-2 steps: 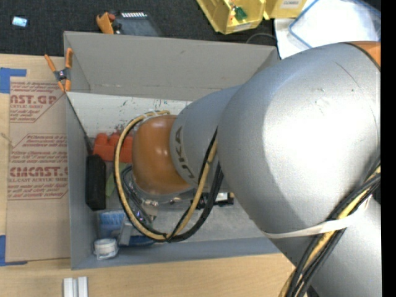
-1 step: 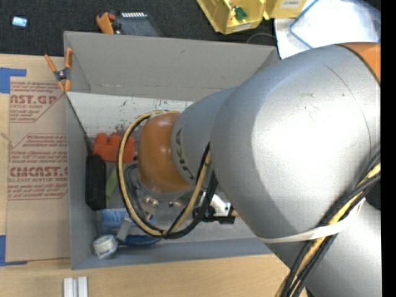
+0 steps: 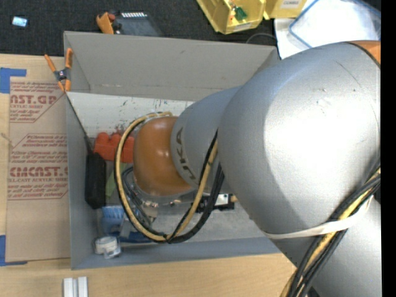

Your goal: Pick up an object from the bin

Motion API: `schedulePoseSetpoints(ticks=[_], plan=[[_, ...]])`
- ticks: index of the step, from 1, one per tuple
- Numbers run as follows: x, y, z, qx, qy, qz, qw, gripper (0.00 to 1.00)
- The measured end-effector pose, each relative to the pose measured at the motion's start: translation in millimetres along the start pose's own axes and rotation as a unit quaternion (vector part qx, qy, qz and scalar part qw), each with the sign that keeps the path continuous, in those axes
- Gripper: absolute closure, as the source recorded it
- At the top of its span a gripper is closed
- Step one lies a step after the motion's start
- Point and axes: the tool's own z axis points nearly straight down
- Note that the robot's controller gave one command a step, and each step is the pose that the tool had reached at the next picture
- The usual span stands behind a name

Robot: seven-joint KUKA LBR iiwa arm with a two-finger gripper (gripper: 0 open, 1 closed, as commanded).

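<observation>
Under the arm's orange cover, the gripper (image 3: pixel 152 199) shows as a grey body low over the left half of the bin. Just left of it lies a pale green thing (image 3: pixel 115 181), partly hidden. A long black object (image 3: pixel 94 179) lies along the left wall. An orange-red lumpy object (image 3: pixel 108 145) sits behind it, near the back left. A blue block-like thing (image 3: pixel 112 218) lies in front and to the left of the gripper. A clear round cap (image 3: pixel 106 246) on a blue stick rests in the front left corner.
The big grey arm and its yellow and black cables cover the bin's middle and right. A small black and white piece (image 3: pixel 224 201) shows right of the gripper, under the arm. The bin's back wall slopes up behind.
</observation>
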Motion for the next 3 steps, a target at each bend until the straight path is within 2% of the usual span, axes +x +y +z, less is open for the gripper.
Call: schedulePoseSetpoints(ticks=[2, 3], plan=[[-1.8, 1, 0, -0.001, 0.0005, 0.002, 1.0, 1.0], [-17.0, -11, 0, -0.004, 0.0013, 0.093, 0.9956, 1.0]])
